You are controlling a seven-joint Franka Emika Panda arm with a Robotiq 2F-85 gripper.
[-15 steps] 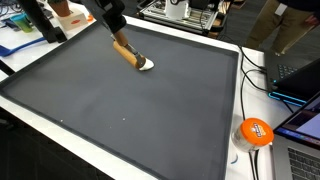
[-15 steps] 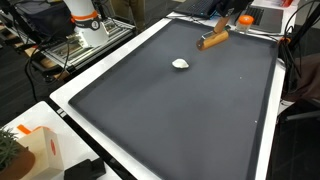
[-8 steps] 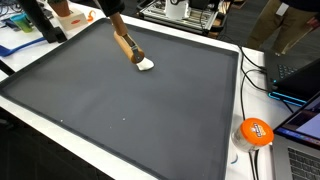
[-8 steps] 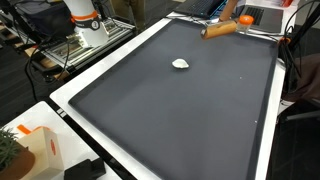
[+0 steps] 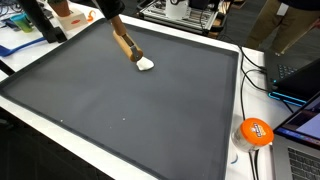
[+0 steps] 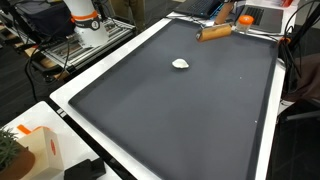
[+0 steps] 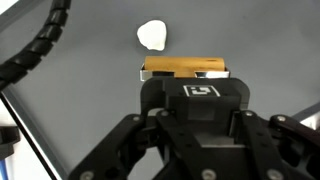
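One wooden roller (image 5: 126, 47) is the only thing in the jaws, which are clenched on its upper end. It hangs tilted in the upper left of an exterior view, over the far part of the dark-topped bench (image 5: 130, 115). From this angle its lower tip seems almost to brush a small white lump (image 5: 146, 64) lying on the mat. From another angle the roller (image 6: 214, 32) sits up near the top right rim, well apart from the lump (image 6: 181, 64), so it looks to be held clear of the surface.

In the wrist view the roller (image 7: 186, 68) shows as a tan bar across the middle, with the lump (image 7: 152, 36) above it.

I'd judge the roller stiff, fairly light and smooth-faced, so it may swivel when pinched at one end; squeezing its handle near the middle would hold it steadier. The lump looks tiny and irregular; whether it is soft or hard I cannot tell.
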